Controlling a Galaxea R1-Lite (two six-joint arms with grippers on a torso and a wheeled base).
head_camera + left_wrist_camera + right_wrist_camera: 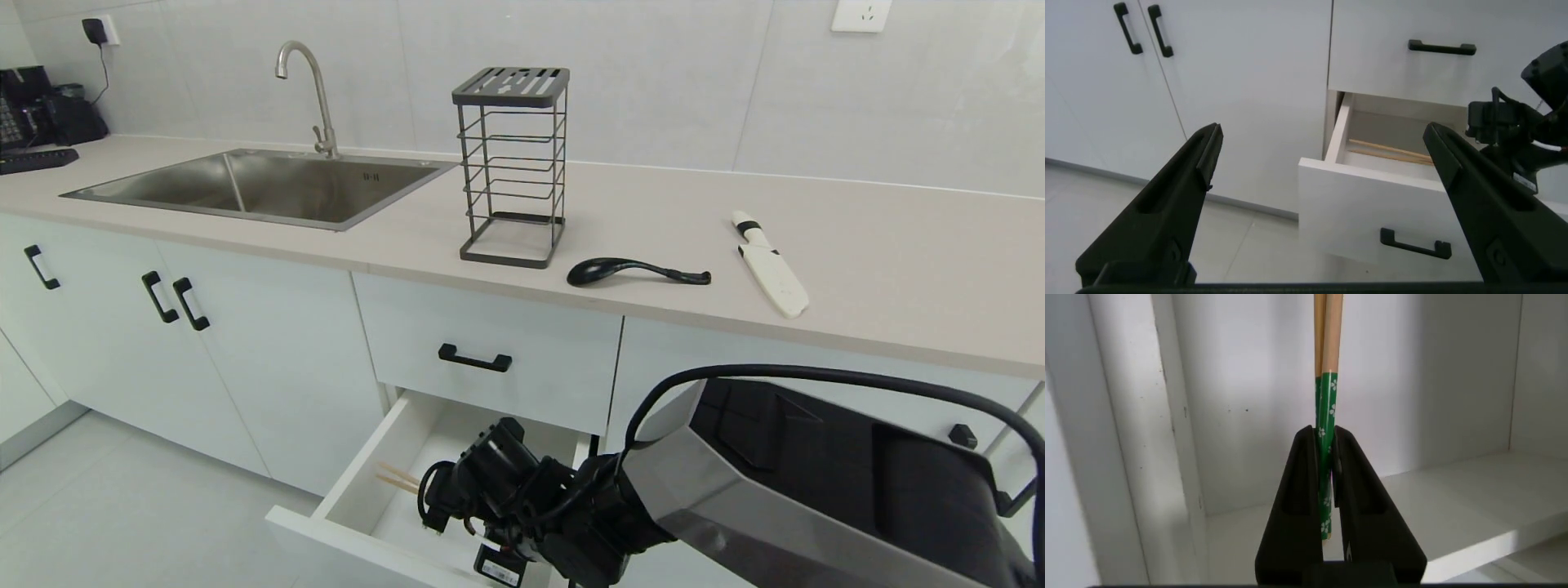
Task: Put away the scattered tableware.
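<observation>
Two chopsticks (pixel 1328 343) found clamped in right gripper (pixel 1327 437), fingers closed tight on green patterned ends, inside open drawer (pixel 359 469). Held left gripper (pixel 1323 131) spread wide on nothing, outside drawer front. Saw black spoon (pixel 637 270) and white knife (pixel 771 265) lying apart on countertop (pixel 898 269), spoon just beside wire rack (pixel 512 86).

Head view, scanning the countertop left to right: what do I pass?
sink → wire rack → black spoon → white knife
</observation>
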